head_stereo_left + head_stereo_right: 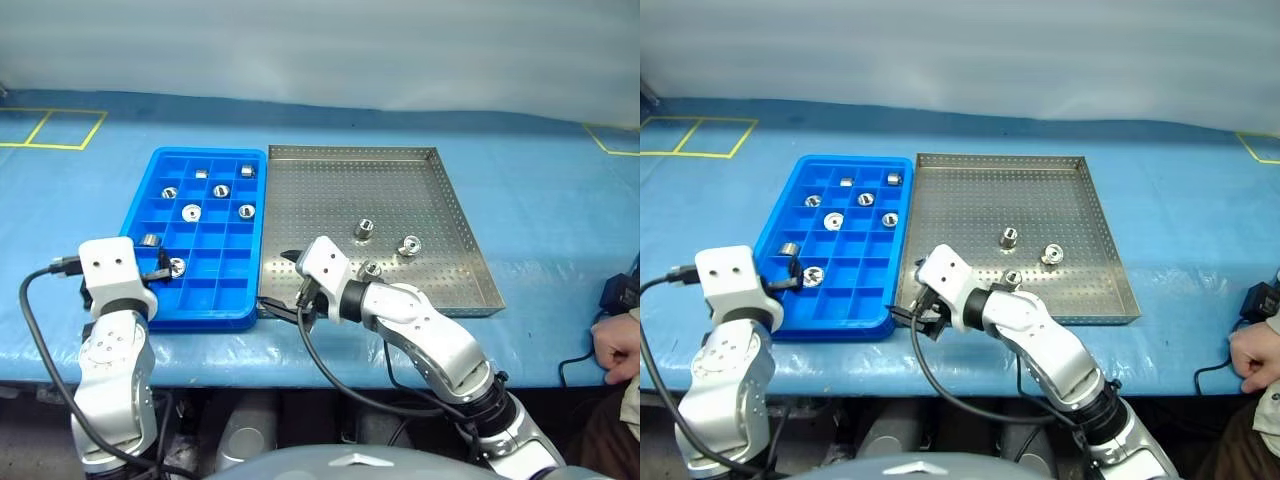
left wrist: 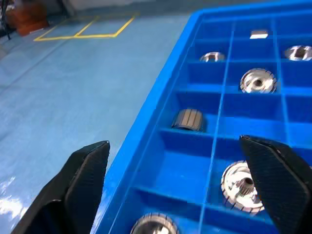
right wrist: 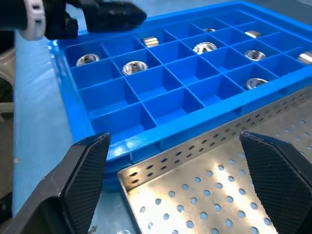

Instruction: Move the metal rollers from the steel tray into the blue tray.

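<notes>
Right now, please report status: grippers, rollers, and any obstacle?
Left gripper open, empty, over blue tray. Right gripper open, empty, at steel tray near corner. Three metal rollers left in steel tray. Nothing blocking.

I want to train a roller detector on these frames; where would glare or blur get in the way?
Right wrist view: bright glare on the steel tray floor, though its holes still show. Left wrist view: the nearest of the metal rollers flares white, and the near fingers look soft. Left eye view: even light, rollers in the blue tray small but distinct.
</notes>
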You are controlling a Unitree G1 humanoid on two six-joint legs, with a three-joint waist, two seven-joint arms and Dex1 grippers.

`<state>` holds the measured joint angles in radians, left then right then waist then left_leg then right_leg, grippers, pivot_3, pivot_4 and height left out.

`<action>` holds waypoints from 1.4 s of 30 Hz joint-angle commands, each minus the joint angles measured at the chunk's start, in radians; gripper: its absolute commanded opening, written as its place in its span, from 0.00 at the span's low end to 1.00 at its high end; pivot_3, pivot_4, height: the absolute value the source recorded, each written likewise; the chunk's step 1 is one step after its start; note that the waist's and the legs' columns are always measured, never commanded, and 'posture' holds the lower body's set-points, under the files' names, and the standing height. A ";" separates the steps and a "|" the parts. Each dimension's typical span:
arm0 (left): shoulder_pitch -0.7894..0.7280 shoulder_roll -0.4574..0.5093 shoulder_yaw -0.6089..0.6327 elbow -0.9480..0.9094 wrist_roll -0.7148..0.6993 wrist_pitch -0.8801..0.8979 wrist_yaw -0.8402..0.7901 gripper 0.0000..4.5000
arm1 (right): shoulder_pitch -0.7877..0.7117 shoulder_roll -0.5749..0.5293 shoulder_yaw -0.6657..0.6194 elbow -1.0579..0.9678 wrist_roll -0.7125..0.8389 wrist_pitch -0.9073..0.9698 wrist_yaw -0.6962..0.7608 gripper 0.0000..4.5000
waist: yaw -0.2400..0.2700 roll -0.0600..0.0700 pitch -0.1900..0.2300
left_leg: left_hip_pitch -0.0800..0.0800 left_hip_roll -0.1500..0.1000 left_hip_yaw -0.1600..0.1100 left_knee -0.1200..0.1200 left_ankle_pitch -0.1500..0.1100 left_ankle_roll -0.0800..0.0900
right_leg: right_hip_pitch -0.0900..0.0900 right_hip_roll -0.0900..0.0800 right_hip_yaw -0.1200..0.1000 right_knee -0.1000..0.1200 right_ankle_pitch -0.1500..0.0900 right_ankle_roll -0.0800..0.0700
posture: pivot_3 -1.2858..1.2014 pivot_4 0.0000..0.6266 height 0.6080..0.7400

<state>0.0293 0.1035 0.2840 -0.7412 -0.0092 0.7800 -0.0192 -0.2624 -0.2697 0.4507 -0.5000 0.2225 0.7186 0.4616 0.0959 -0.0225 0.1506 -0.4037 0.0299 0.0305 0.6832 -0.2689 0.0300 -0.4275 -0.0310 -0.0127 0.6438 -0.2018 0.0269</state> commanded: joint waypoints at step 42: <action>0.144 0.121 -0.421 0.001 -0.221 -0.244 -0.228 1.00 | -0.382 0.363 -0.373 0.663 -0.178 0.050 -0.470 0.38 | -0.065 0.008 0.004 | 0.000 0.002 0.002 -0.002 0.000 0.000 | -0.002 0.003 0.002 0.001 0.004 -0.001 | 0.61 0.24 1.00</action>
<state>0.1719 0.2345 -0.1676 -0.7007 -0.2382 0.5609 -0.2712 -0.6125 0.0866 0.0569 0.2458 0.0457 0.7615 -0.0200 0.0313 -0.0143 0.1549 -0.4036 0.0316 0.0322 0.6808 -0.2690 0.0304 -0.4296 -0.0275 -0.0110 0.6444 -0.1991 0.0277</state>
